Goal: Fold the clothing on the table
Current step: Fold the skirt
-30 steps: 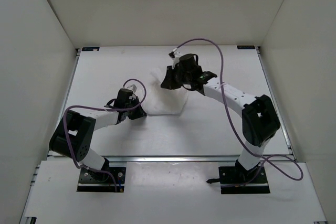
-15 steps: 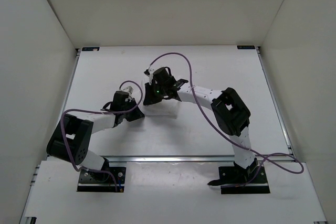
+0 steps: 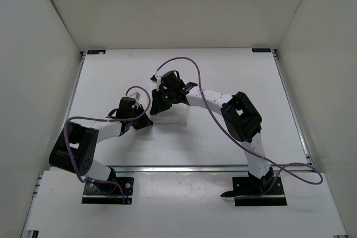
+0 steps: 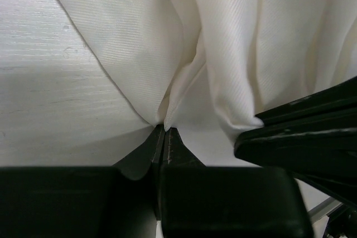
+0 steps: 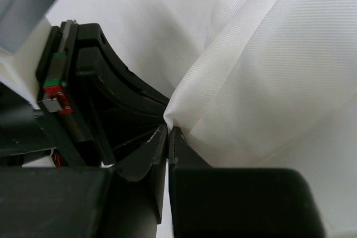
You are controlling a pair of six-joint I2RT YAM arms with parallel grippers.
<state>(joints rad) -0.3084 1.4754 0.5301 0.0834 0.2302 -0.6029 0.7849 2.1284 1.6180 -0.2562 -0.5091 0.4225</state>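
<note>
Two grips confirmed: left gripper (image 4: 164,130) & right gripper (image 5: 168,130) each clamped on clothing (image 4: 128,43) edge, approx. bench (image 3: 234,71) centre; fold est. half done, lay-down & release outstanding.

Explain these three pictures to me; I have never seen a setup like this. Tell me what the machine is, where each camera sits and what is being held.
This is a robot with two jointed limbs, a left arm and a right arm, bolted at the near edge of a white table. The wide picture comes from a fixed camera above and behind them, so their bases show at the bottom. The other two pictures come from a small camera on each wrist, looking along that arm's own two black fingers. On the table lies one piece of white clothing, thin and soft, bunched into folds. The left gripper is shut, pinching a fold of the clothing at its tips. The right gripper is shut on another fold close by.
</note>
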